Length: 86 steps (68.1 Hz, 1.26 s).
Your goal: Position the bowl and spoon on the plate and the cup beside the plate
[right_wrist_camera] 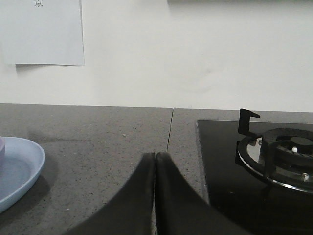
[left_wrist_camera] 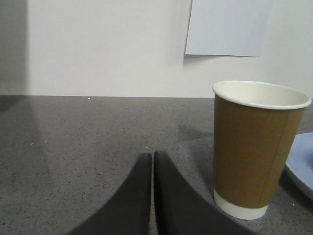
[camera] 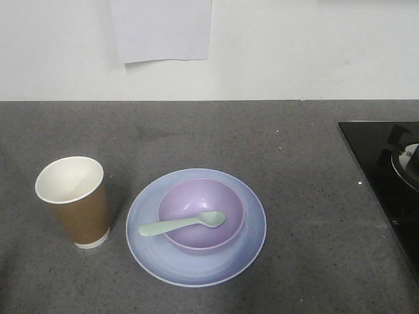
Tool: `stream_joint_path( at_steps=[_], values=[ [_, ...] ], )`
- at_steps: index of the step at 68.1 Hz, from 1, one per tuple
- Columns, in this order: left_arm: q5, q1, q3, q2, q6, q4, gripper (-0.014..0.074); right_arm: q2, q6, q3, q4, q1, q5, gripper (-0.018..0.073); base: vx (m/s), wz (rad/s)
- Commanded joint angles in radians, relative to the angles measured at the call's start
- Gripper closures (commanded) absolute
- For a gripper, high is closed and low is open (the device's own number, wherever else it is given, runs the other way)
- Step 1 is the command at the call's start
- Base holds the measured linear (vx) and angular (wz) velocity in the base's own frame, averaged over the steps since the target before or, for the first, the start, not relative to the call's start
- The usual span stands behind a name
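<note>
The lavender bowl sits in the middle of the pale blue plate on the grey counter. The mint-green spoon lies across the bowl, head to the right. The brown paper cup stands upright just left of the plate, apart from it. In the left wrist view the cup stands to the right of my left gripper, which is shut and holds nothing. A slice of the plate shows at the right edge. My right gripper is shut and empty, with the plate to its left. Neither gripper appears in the front view.
A black glass hob with a gas burner occupies the counter's right side. A white wall runs along the back, with a sheet of paper taped to it. A seam crosses the counter ahead of the right gripper.
</note>
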Motion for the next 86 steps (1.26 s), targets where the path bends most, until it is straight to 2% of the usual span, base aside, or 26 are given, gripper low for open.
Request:
stream_joint_path(
  at_steps=[1,4,23,86],
  values=[
    [-0.083,0.0,-0.02,-0.014,-0.011,-0.001,0.0603,-0.011,0.021,0.021,-0.005,-0.006,-0.151,0.057,0.0,0.0],
    [-0.083,0.0,-0.02,-0.014,-0.011,-0.001,0.0603,-0.011,0.035,0.038,-0.005,-0.006,-0.187,0.057,0.0,0.0],
    [-0.083,0.0,-0.02,-0.014,-0.011,-0.001,0.0603,-0.011,0.062,0.037,-0.027,-0.006,-0.198,0.057,0.0,0.0],
    [-0.083,0.0,-0.02,-0.014,-0.011,-0.001,0.0603,-0.01,0.06,0.037,-0.024,-0.006,-0.197,0.057,0.0,0.0]
  ],
)
